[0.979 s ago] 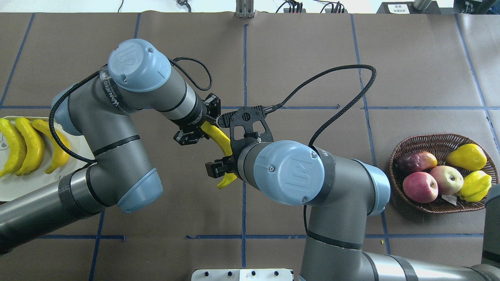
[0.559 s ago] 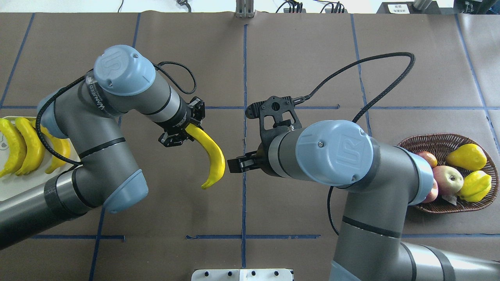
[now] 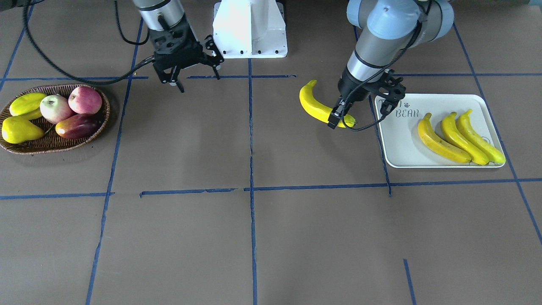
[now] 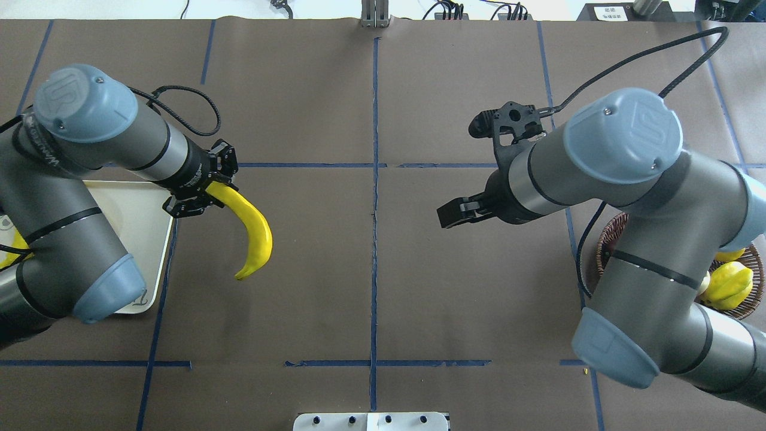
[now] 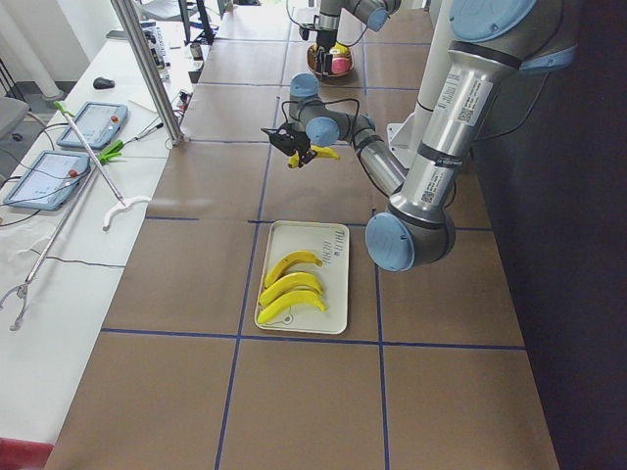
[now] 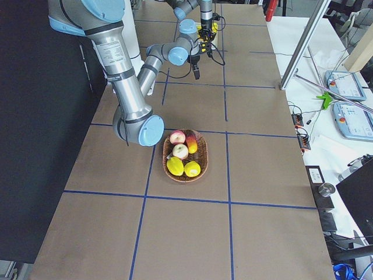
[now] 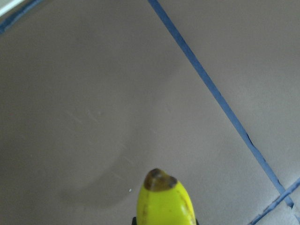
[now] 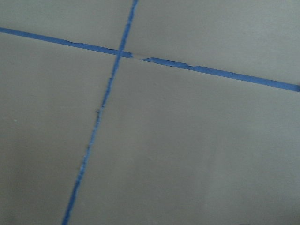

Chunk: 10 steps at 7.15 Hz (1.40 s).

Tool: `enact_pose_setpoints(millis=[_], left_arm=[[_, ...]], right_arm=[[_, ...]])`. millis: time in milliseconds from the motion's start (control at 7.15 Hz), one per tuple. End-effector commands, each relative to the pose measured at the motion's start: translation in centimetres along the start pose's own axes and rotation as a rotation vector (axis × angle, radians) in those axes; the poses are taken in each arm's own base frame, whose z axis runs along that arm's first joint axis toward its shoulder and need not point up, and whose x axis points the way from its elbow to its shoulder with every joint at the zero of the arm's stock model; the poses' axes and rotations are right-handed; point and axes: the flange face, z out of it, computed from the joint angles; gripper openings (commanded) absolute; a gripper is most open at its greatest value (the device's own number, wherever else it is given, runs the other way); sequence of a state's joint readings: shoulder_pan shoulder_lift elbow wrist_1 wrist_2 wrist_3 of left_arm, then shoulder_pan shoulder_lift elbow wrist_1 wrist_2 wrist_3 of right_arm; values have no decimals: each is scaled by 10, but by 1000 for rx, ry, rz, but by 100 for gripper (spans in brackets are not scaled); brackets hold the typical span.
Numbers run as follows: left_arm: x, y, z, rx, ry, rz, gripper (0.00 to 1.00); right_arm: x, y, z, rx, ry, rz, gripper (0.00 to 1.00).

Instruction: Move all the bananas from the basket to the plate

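The left pincer (image 4: pixel 200 194) clenches a smooth, curved yellow banana (image 4: pixel 254 239) by one end, just beside the glossy white plate (image 3: pixel 398 144), where three bananas (image 3: pixel 461 137) lie side by side. The woven wicker basket (image 3: pixel 25 148) holds apples (image 3: pixel 84 100) and yellow pears (image 3: pixel 17 130). The right pincer (image 3: pixel 198 80) hangs released over the brown surface (image 3: pixel 296 237).

grey "BEAR" on plate (image 3: pixel 398 142), "UR" on right arm's joint cap (image 4: pixel 625 129)

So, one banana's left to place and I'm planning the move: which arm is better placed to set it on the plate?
Left. The left gripper grips the banana just beside the plate; the right gripper is empty, nearer the basket.
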<state>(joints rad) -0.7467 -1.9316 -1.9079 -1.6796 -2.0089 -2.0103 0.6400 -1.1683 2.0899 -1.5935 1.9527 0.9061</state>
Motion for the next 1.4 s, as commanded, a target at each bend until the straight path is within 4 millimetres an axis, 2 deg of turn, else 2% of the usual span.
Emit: enact_pose_setpoints(millis=[0,140,280,419,559,839,1118,1258], left_arm=[[-38,-64,2,63,-34,-50,0],[-73,-99,9,85,-59,36,0],[-96,-127,10,91,-35,73,1],[-101,-147,20,108,-46,40,3],[-107,-162,39,117,-75,15,6],[-118,-186,73,104,-30,25,18],[-137,-204,89,93,-2,116,100],[-139,-218,80,108,5,142,100]], right_arm=[[86,-1,1,-47,76,-97,99],[119,2,-3,-80,79,-123,99],[135,6,-4,-85,89,-143,99],[137,8,-3,-88,93,-141,99],[135,8,-5,-85,89,-145,99],[136,8,-6,-82,89,-145,99],[135,9,-6,-82,87,-147,99],[135,9,-6,-82,87,-147,99]])
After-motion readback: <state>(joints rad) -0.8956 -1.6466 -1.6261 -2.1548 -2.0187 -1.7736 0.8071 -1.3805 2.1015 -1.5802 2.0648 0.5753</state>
